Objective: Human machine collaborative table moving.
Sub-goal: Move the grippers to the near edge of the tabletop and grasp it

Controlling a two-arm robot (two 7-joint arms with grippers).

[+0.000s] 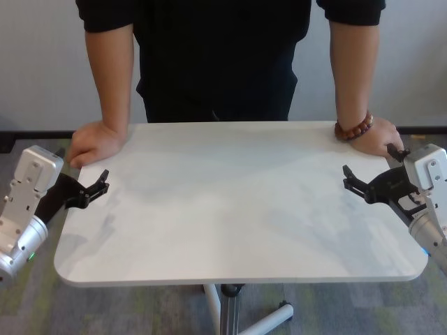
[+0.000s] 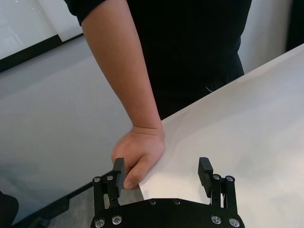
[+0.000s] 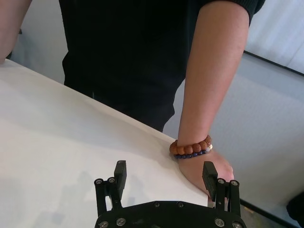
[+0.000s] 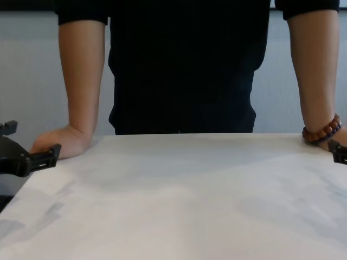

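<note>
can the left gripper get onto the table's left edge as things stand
Probably yes. The left gripper sits open right at the table edge, its fingers spread over the rim. The person's hand grips the far corner just beyond, close but apparently clear of that stretch.

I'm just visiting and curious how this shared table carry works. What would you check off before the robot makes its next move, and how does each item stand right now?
1. Person's hands on the far corners: ok. One hand and the bracelet hand both rest on the table.
2. Left gripper at the table's left edge: ok, fingers open.
3. Right gripper at the right edge: ok, fingers open.
4. Robot actually gripping the table: not ok, neither gripper is shut.
5. Person's fingers away from the grippers: cannot tell; both hands sit close to them.
6. Pedestal base free to move: cannot tell.
</note>
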